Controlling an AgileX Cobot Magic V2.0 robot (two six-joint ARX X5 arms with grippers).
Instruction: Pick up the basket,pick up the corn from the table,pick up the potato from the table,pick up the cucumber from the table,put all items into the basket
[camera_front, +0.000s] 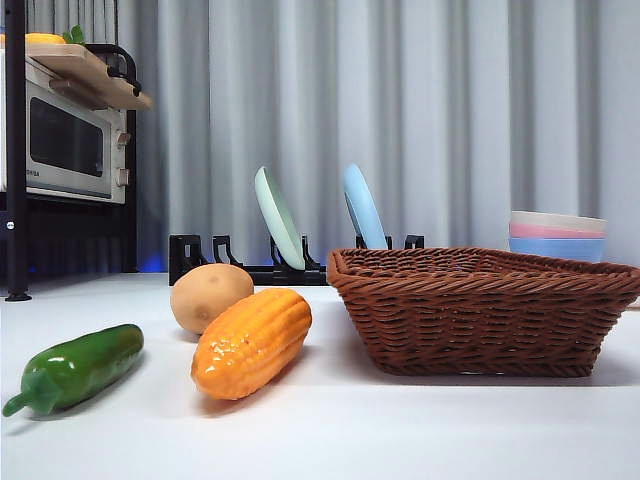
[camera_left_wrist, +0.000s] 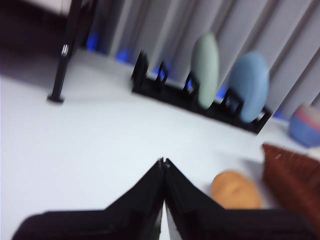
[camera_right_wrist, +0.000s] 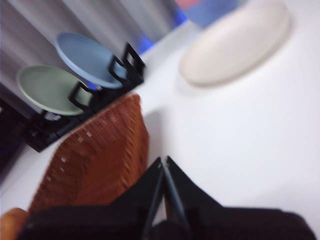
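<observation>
This looks like a mock kitchen set up for a robot rather than a lived-in one. A toaster oven (camera_front: 68, 145) sits on a black rack (camera_front: 16, 150) at the left, with a wooden board (camera_front: 90, 72) on top. A dish rack (camera_front: 250, 262) at the back holds a green plate (camera_front: 278, 216) and a blue plate (camera_front: 363, 206) on edge, and pastel bowls (camera_front: 557, 235) are stacked nearby. Everything stands on a bare white table (camera_front: 400, 430), and a grey curtain (camera_front: 420, 110) closes off the whole background like a studio backdrop.
</observation>
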